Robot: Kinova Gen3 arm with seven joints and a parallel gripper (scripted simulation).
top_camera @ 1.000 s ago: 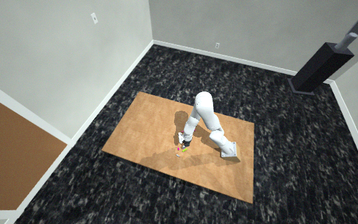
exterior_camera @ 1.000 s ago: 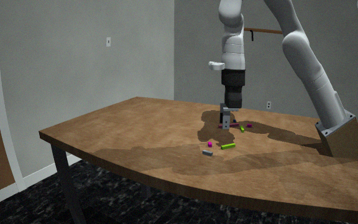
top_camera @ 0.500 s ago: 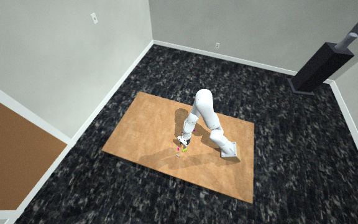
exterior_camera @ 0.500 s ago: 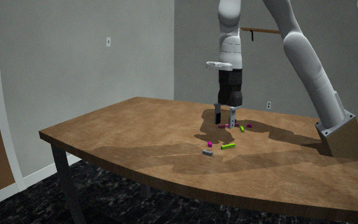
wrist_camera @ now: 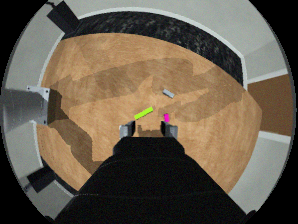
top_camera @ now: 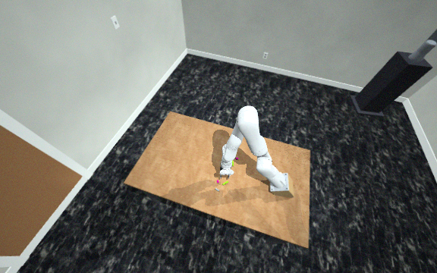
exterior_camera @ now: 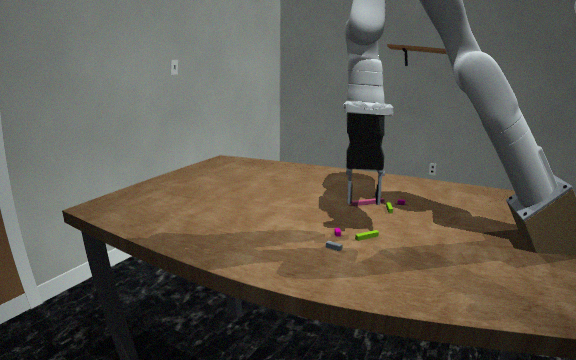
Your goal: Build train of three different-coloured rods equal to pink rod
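Observation:
My gripper (top_camera: 224,177) (exterior_camera: 364,203) (wrist_camera: 148,126) is open and empty, pointing down above the table. A lime rod (top_camera: 225,183) (exterior_camera: 367,235) (wrist_camera: 143,113) lies flat, slanted. A short magenta rod (top_camera: 218,181) (exterior_camera: 337,232) (wrist_camera: 167,117) lies beside it, apart and turned differently. A grey rod (top_camera: 217,189) (exterior_camera: 334,246) (wrist_camera: 168,93) lies nearer the table's front edge, apart from both. In the exterior view, the pink rod (exterior_camera: 366,202) shows behind the fingers, partly hidden. The wrist view does not show it.
A second lime rod (top_camera: 233,164) (exterior_camera: 389,207) lies right of the pink rod in the exterior view. Another short magenta rod (top_camera: 237,158) (exterior_camera: 401,202) lies farther right. The arm's base (top_camera: 280,183) (exterior_camera: 548,220) stands on the table (top_camera: 158,152) (exterior_camera: 168,200) at the right.

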